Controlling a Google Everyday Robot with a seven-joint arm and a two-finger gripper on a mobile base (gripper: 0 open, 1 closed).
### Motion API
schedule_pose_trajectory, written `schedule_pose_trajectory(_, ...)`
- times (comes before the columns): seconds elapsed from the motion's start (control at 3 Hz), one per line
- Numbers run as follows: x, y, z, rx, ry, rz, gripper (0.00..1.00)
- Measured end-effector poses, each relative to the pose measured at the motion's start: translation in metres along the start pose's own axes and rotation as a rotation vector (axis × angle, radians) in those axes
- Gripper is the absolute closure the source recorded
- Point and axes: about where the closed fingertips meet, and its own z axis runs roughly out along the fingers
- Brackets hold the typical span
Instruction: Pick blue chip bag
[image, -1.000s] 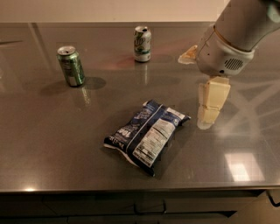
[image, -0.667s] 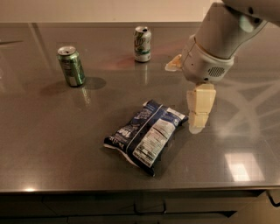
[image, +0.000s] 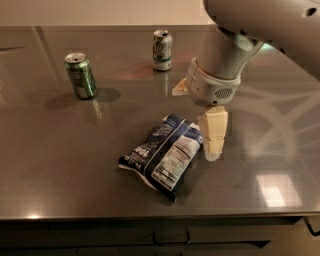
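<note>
The blue chip bag lies flat on the grey counter, near the front, with its white nutrition label facing up. My gripper hangs from the white arm just above the bag's right end. Its fingers are spread open and empty. The near cream finger reaches down beside the bag's right edge. The far finger's tip shows behind the wrist. The top right corner of the bag is partly covered by the near finger.
A green soda can stands at the back left. A white and green can stands at the back middle, behind the gripper. The counter's front edge runs just below the bag.
The arm has moved left and toward the front, bringing the open gripper from right of the bag to just over its right end. The bag and cans have not moved.
</note>
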Motion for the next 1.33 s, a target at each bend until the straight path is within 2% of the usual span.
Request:
schedule_pose_trajectory(0.33,-0.009,0.005,0.013,-0.036,0.014,-0.03,0.0)
schedule_pose_trajectory(1.0,-0.027,0.014,0.023,-0.074,0.011,-0.081,0.0)
schedule_pose_trajectory(1.33,-0.032,0.017,0.028,-0.083,0.009,-0.095,0.14)
